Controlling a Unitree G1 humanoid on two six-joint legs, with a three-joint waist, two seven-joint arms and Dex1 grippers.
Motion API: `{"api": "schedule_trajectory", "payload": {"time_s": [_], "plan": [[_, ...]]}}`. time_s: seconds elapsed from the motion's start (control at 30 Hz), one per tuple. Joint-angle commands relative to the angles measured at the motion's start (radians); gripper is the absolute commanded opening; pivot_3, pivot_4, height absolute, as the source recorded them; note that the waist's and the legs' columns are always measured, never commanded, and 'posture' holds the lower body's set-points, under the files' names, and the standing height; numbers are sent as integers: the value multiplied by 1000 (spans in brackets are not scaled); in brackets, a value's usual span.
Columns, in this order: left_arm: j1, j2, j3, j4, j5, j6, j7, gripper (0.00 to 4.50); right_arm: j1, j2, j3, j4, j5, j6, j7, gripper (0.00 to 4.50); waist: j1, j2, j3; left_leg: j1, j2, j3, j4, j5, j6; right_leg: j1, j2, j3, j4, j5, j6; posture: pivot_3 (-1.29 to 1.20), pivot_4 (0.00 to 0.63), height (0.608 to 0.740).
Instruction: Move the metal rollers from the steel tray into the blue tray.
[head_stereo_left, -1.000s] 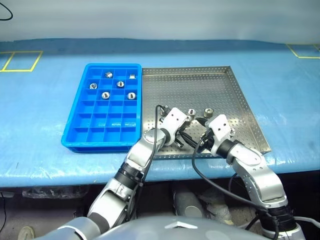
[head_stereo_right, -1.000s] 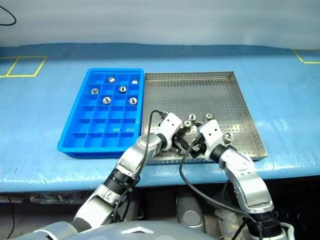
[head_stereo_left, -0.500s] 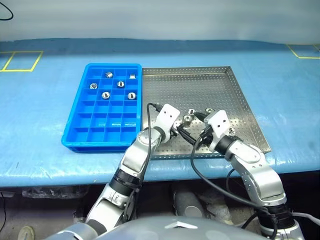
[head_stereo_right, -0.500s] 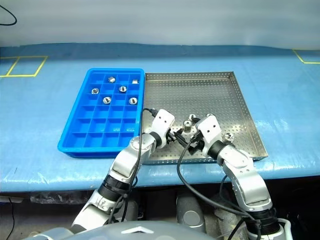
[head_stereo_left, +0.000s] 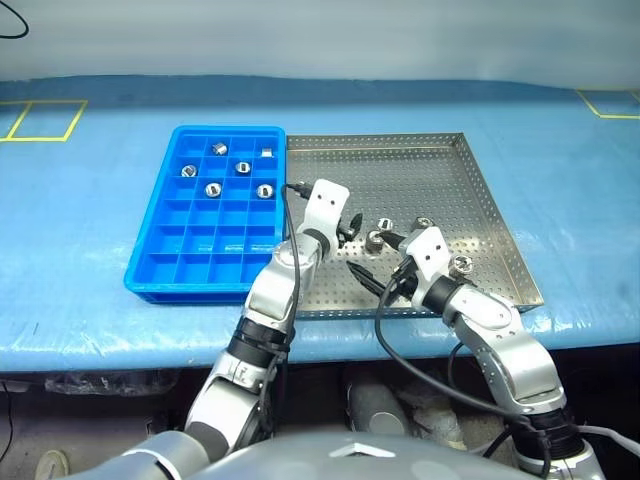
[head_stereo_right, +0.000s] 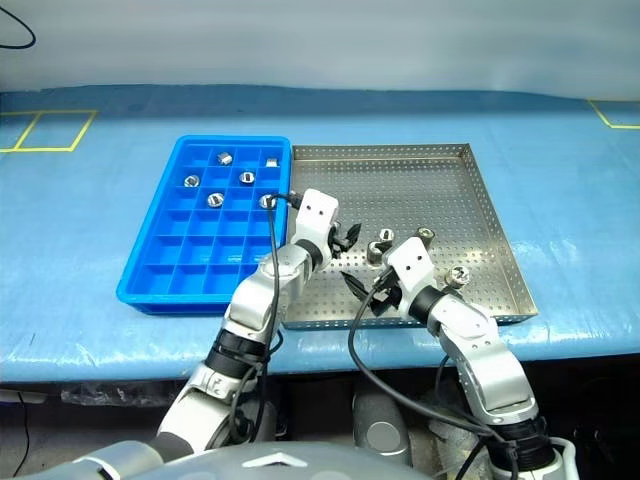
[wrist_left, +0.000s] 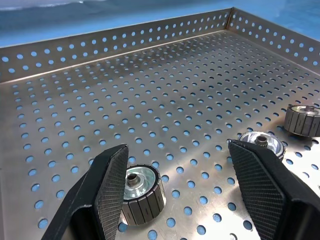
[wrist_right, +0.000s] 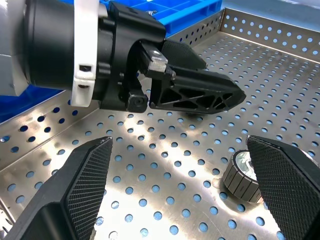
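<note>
The steel tray (head_stereo_left: 400, 170) lies right of the blue tray (head_stereo_left: 150, 235). Several metal rollers (head_stereo_left: 243, 167) sit in the blue tray's far compartments. Four more (head_stereo_left: 376, 239) (head_stereo_left: 423, 223) (head_stereo_left: 461, 264) stand on the steel tray's perforated floor. My left gripper (head_stereo_left: 348, 228) hovers open just left of that group. In the left wrist view one roller (wrist_left: 142, 192) stands beside a finger (wrist_left: 107, 190), below and between the fingers. My right gripper (head_stereo_left: 365, 277) is open near the tray's front rim, and a roller (wrist_right: 240, 172) sits close to one of its fingers (wrist_right: 292, 185).
Pale blue table cover (head_stereo_left: 80, 240) surrounds both trays, with yellow tape squares (head_stereo_left: 45, 120) at the far corners. The steel tray's raised perforated rim (head_stereo_left: 500, 215) borders the rollers. The two grippers are close together over the tray's front half.
My left gripper has opened from shut, risen, and moved away from the front rim toward the tray's middle. The right gripper has barely shifted. The rollers kept their places.
</note>
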Motion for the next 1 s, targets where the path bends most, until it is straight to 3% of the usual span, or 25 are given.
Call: {"api": "schedule_trajectory", "payload": {"time_s": [0.03, 0.47, 0.6, 0.7, 1.0], "plan": [[-35, -25, 16, 44, -2, -39, 28, 3501, 1, 7, -10, -18, 0, -18, -7, 4500, 0, 0, 0, 0, 0, 0, 0, 0, 0, 0, 0, 0, 0, 0, 0, -125, 150, 740], [-108, -44, 68, 247, -24, -97, 37, 3501, -1, 18, -8, -10, -9, -30, -6, 4500, -1, 0, 0, 0, 0, 0, 0, 0, 0, 0, 0, 0, 0, 0, 0, -128, 150, 740], [-117, -42, 71, 273, -35, -107, 35, 2699, -1, 21, -9, -9, -11, -32, -7, 4500, -2, 0, 0, 1, 0, 0, 0, 0, 0, 1, 0, 0, 0, 0, 0, -131, 150, 740], [-115, -41, 73, 269, -39, -118, 39, 1712, 1, 22, -10, -6, -12, -35, -7, 4500, -2, 0, 0, 1, 0, 0, 0, 0, 0, 1, 0, 0, 0, 0, 0, -131, 150, 740], [-41, -38, 63, 117, -30, -159, 77, 1715, 0, 30, -7, 3, -17, -42, -8, 4500, -3, 0, 0, 0, 0, 0, 0, 0, 0, 0, 0, 0, 0, 0, 0, -115, 150, 740]]}}
